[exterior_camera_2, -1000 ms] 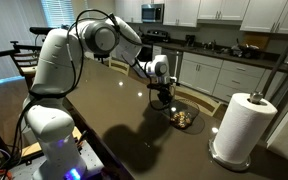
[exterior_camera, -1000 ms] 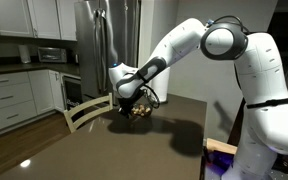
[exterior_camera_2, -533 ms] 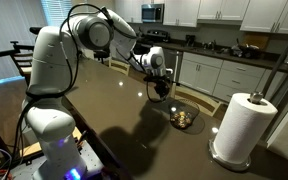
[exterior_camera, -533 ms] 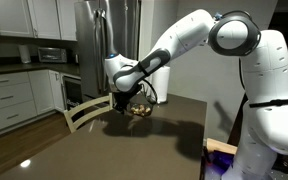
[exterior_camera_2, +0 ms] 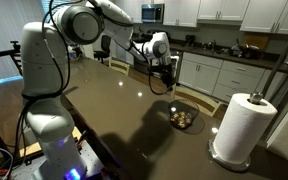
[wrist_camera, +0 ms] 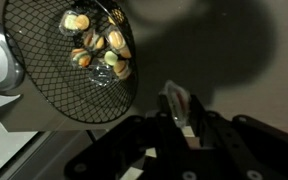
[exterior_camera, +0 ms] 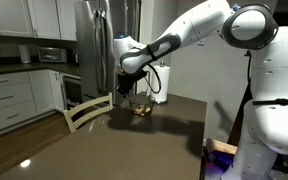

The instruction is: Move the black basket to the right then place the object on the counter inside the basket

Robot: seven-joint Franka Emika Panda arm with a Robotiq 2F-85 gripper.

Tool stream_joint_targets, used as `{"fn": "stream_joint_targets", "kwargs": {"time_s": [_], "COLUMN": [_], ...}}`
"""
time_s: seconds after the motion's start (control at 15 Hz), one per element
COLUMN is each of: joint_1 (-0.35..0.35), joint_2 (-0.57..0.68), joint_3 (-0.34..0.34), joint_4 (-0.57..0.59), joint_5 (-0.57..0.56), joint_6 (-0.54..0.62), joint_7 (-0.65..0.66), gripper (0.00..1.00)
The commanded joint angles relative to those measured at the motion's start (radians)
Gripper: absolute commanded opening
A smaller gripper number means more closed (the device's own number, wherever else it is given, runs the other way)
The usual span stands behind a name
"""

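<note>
- The gripper (exterior_camera: 129,92) is now seen raised clear of the black basket (exterior_camera: 141,109). A second ago it was held low at the basket's rim, and since then the arm has been lifted upward.
- The basket has not been shifted by that lift. In an exterior view it is found on the same spot as before (exterior_camera_2: 184,117), near the white paper roll (exterior_camera_2: 242,125).
- In the wrist view the fingers (wrist_camera: 176,105) are seen drawn close together with a small pale thing between them, so the gripper is judged to be holding it.
- The basket's mesh (wrist_camera: 44,85) is seen up and to the left of the fingers, well apart from them, with brownish bits (wrist_camera: 96,45) heaped inside.
- The basket is judged not to be what the gripper holds. No loose object is made out on the worktop (exterior_camera_2: 94,110), and the placing step is judged not yet done.
- The worktop is dark brown and glossy, and lamp glints are reflected in it.
- A kitchen is seen around it: white cabinets (exterior_camera: 14,95), a steel fridge (exterior_camera: 94,40) and a chair back (exterior_camera: 84,112) at the worktop's edge.
</note>
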Motion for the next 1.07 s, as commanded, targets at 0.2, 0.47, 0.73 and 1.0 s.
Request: {"fn": "stream_joint_targets", "kwargs": {"time_s": [0.2,0.47,0.73,1.0], "joint_1": [-0.081,-0.117,-0.141,-0.153], "joint_2": [-0.046,-0.040,-0.039,-0.038], "joint_3": [-0.009,-0.022,-0.038,-0.049], "joint_4": [0.014,0.019,0.016,0.013], "joint_5": [0.107,0.183,0.201,0.205], "joint_6": [-0.072,-0.122,-0.133,-0.133], "joint_7": [0.111,0.143,0.193,0.234], "gripper": [0.09,0.09,0.09,0.09]}}
